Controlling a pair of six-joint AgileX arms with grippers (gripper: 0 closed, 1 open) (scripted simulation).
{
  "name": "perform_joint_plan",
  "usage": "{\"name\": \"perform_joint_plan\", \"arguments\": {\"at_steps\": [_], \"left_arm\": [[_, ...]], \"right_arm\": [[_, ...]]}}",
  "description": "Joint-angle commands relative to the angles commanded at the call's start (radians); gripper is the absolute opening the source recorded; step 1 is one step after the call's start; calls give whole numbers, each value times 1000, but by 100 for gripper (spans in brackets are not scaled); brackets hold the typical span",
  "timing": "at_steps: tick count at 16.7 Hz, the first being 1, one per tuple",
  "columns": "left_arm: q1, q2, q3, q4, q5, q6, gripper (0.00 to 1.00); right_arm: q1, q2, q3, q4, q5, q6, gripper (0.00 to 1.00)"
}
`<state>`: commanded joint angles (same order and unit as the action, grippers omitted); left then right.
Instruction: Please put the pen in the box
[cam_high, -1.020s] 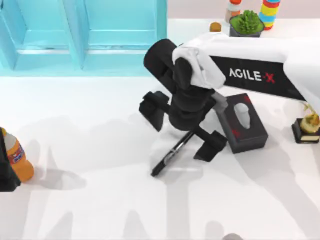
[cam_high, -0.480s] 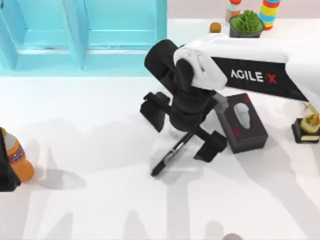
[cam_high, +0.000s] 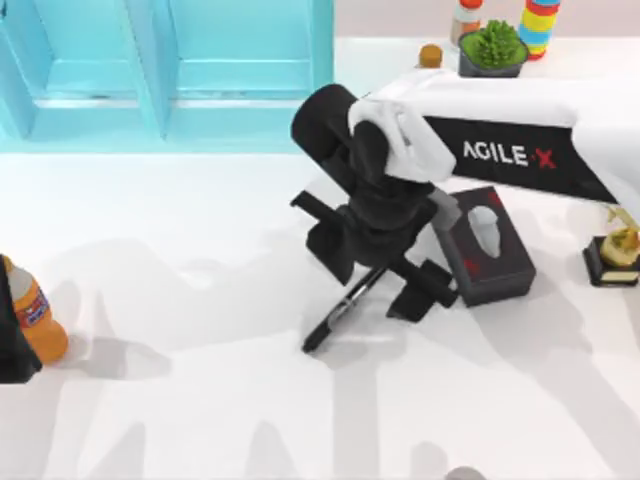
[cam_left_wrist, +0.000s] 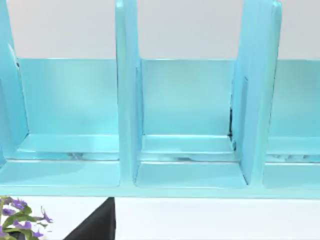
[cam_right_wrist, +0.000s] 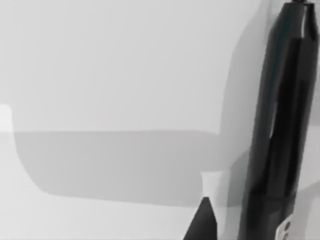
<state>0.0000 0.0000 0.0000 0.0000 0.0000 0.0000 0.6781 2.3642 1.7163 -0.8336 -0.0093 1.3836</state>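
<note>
1. The left arm (cam_high: 12, 340) is parked at the left edge of the table, just beside an orange bottle (cam_high: 38, 318). Its fingers cannot be judged from here. Its wrist camera looks at the turquoise box (cam_left_wrist: 190, 125) with its open compartments.
2. The turquoise box (cam_high: 170, 70) stands at the far left part of the table, well apart from the pen.
3. The pen (cam_high: 345, 308) lies flat on the white table (cam_high: 200, 400), near the middle. Its long axis runs on a diagonal, from the near-left end up to the far-right end, which goes under the gripper.
4. The right gripper (cam_high: 385, 270) hangs directly above the upper part of the pen. Its two fingers stand on each side of the pen, one on the far-left side and one on the near-right side, with a moderate gap between them, and they do not seem to press on the pen. So the closing direction looks to be across the pen's axis, which I judge suitable for a grasp.
5. The right arm is clearly the nearer one.
6. In the right wrist view the pen (cam_right_wrist: 280, 125) is close and cut off at the edge; a dark fingertip (cam_right_wrist: 202, 222) appears beside it, not touching.
7. The black tissue box (cam_high: 485, 245) lies just beside the gripper, on the right.
8. The far-right end of the pen is hidden by the gripper, so the exact grasp point is hard to tell.
</note>
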Motion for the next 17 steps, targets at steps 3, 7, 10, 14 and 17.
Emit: {"name": "perform_joint_plan", "arguments": {"at_steps": [3, 7, 10, 14, 17], "left_arm": [[0, 0, 0, 0, 0, 0, 100], [0, 0, 0, 0, 0, 0, 100], [0, 0, 0, 0, 0, 0, 100], [0, 0, 0, 0, 0, 0, 100], [0, 0, 0, 0, 0, 0, 100]], "right_arm": [[0, 0, 0, 0, 0, 0, 0], [0, 0, 0, 0, 0, 0, 0], [0, 0, 0, 0, 0, 0, 0], [-5, -86, 29, -114, 12, -36, 0], [0, -96, 102, -210, 12, -39, 0]]}}
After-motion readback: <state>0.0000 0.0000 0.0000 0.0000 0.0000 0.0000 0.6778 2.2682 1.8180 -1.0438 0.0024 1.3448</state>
